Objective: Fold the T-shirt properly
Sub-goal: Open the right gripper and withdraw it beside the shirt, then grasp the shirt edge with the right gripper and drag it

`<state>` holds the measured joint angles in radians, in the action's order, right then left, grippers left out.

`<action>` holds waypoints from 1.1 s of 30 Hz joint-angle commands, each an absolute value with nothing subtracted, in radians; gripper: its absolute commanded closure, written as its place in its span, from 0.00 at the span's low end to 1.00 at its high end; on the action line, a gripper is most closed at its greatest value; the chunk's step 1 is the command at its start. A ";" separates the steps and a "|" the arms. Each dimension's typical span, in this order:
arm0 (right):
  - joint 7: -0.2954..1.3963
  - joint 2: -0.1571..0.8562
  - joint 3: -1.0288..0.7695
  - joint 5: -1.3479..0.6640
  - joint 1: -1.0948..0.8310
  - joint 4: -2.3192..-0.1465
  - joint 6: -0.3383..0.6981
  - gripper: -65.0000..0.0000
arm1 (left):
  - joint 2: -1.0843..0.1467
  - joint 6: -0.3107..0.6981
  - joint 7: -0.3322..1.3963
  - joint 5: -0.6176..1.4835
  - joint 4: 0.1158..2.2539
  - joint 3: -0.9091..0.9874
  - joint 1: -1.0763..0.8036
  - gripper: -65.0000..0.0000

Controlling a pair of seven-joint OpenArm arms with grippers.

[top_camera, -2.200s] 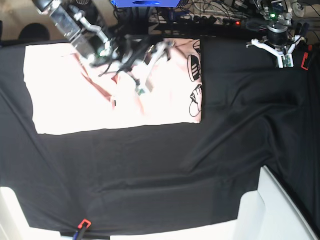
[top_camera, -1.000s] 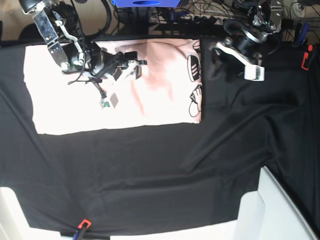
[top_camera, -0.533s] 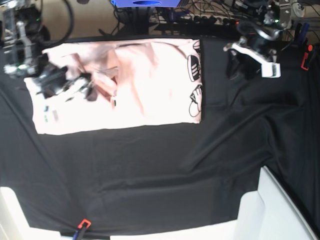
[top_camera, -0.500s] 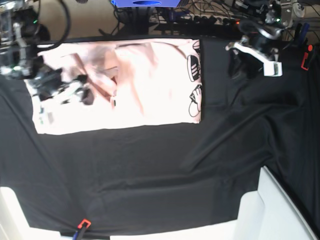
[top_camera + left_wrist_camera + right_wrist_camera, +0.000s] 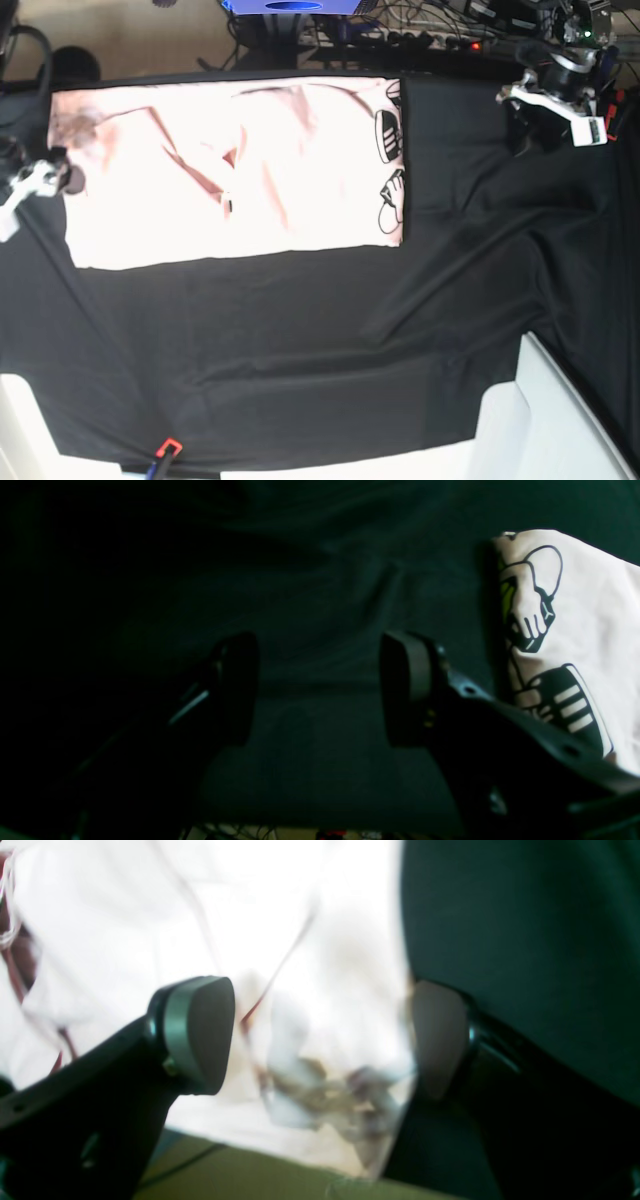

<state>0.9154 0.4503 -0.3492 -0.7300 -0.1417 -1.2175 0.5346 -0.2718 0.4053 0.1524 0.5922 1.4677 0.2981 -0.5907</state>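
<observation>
Base view: T-shirt (image 5: 225,175) lies flat on the black table cloth (image 5: 320,340), upper left.
Left wrist view: left gripper (image 5: 320,687) open, empty, over cloth; shirt graphics to its right.
Right wrist view: right gripper (image 5: 325,1040) spread wide, holding nothing, above the shirt's edge.

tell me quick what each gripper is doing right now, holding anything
Left gripper: open, empty, over the black cloth.
Right gripper: open, empty, at the T-shirt edge.

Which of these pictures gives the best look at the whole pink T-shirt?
The base view: the T-shirt lies there whole, a flat folded rectangle. The left wrist view catches only its printed edge; the right wrist view shows a blurred, overexposed patch.
</observation>
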 commanded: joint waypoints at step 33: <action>0.831 0.421 -0.174 -0.742 -0.030 -0.986 0.696 0.29 | -0.283 0.410 0.125 0.602 1.414 0.420 -0.608 0.43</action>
<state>0.8082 0.4202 -0.1772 -0.7509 -0.0334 -0.9833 0.6903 -0.2714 0.4049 0.1482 0.5919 1.4021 0.4156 -0.6010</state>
